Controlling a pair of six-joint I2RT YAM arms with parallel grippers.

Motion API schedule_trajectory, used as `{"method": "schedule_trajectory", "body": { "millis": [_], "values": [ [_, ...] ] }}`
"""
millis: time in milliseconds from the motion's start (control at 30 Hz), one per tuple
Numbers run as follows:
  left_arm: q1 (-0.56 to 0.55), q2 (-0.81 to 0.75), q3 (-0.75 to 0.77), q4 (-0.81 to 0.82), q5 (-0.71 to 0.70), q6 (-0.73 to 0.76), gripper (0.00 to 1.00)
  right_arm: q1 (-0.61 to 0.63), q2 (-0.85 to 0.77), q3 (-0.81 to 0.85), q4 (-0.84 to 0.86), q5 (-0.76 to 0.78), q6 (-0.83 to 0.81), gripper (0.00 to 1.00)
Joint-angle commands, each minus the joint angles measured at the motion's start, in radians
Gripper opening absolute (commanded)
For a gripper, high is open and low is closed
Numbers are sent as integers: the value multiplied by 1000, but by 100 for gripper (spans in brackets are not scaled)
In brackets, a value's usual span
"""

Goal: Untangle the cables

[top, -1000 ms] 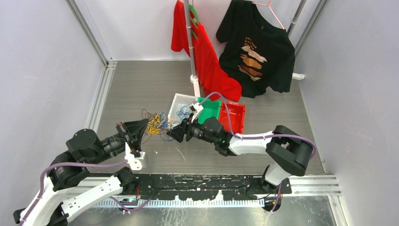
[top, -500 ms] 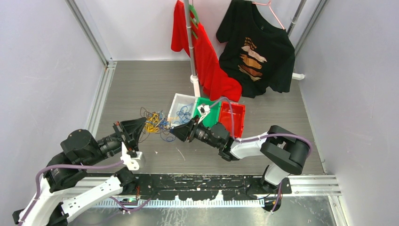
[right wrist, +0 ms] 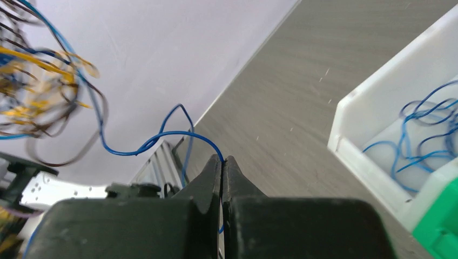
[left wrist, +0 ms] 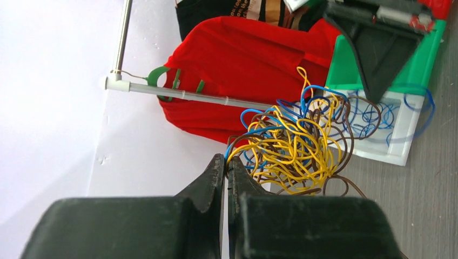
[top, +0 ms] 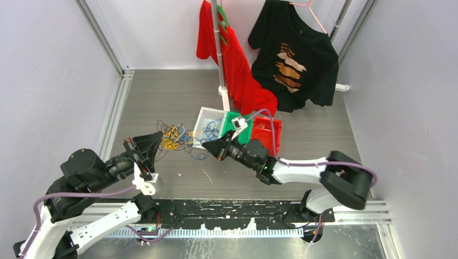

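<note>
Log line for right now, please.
left gripper shut on cable tangle | right gripper shut on blue cable running into tangle | white bin holds loose blue cables | blue cable not yet freed

Top cam sits high above and behind the arm bases (top: 227,213), looking down and away over the whole table (top: 162,97) to the far wall (top: 162,32). Left wrist cam rides right behind the left gripper (left wrist: 226,162), super close, facing right toward the cables (left wrist: 294,143) and white bin (left wrist: 409,129). Right wrist cam hugs the right gripper (right wrist: 222,161), facing left toward the left wall (right wrist: 162,54). All three catch the cables and that bin.
</note>
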Motion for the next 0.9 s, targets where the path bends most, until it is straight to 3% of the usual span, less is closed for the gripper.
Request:
{"method": "schedule_trajectory", "body": {
  "millis": [0,200,433,700,867],
  "values": [
    [-1,-7,16,-5,-44,54,0,-28,-224,17,-202,181,-126,1],
    [-1,-103,-131,-100,-92,242,0,-68,-488,19,-515,433,-281,1],
    [-1,-239,-272,-229,-78,452,0,-257,-761,9,-615,534,-276,1],
    [-2,-312,-351,-368,-138,515,0,-338,-861,155,-664,735,-558,1],
    [-1,-291,-393,-539,-252,525,0,-385,-871,221,-636,796,-647,1]
  ]
}}
